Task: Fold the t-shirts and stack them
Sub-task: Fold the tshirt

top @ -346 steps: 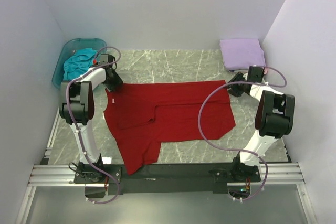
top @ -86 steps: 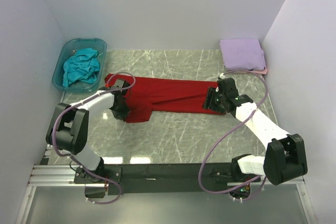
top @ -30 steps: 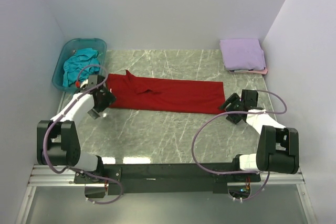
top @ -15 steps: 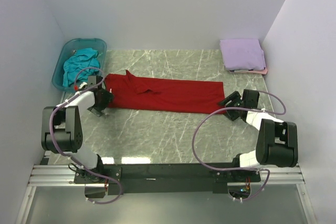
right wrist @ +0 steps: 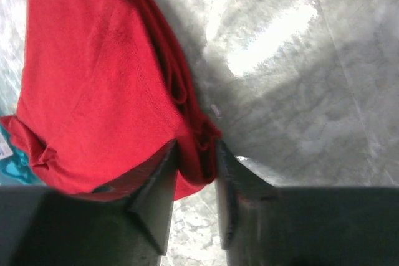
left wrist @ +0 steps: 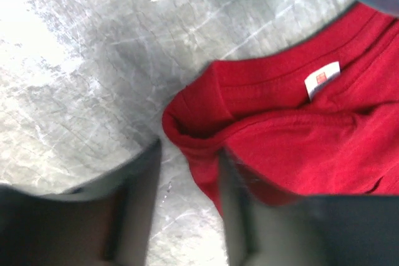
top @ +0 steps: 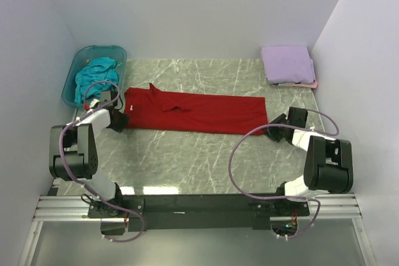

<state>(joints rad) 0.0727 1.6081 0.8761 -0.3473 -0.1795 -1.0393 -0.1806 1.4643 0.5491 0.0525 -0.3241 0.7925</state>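
The deep red t-shirt (top: 196, 112) lies folded into a long strip across the table. My left gripper (top: 120, 118) is at its left end. In the left wrist view that gripper (left wrist: 189, 154) straddles the collar-end corner of the red shirt (left wrist: 293, 147): the cloth rests against one finger, marble shows beside the other, and the jaws stand apart. My right gripper (top: 272, 133) is at the strip's near right corner. In the right wrist view that gripper (right wrist: 195, 147) has its parted fingers around the bunched red corner (right wrist: 93, 85). The lavender t-shirt (top: 287, 62) lies folded at the back right on the pale pink one (top: 298, 84).
A teal t-shirt (top: 95, 75) lies crumpled in the translucent blue-green tub (top: 73, 76) at the back left, just beyond my left arm. White walls close in the left, right and back. The arms' black base rail (top: 199, 204) runs along the near edge.
Both grippers have moved toward the near corners of the red strip, and their jaws have narrowed around its corners. The shirt itself has not shifted.
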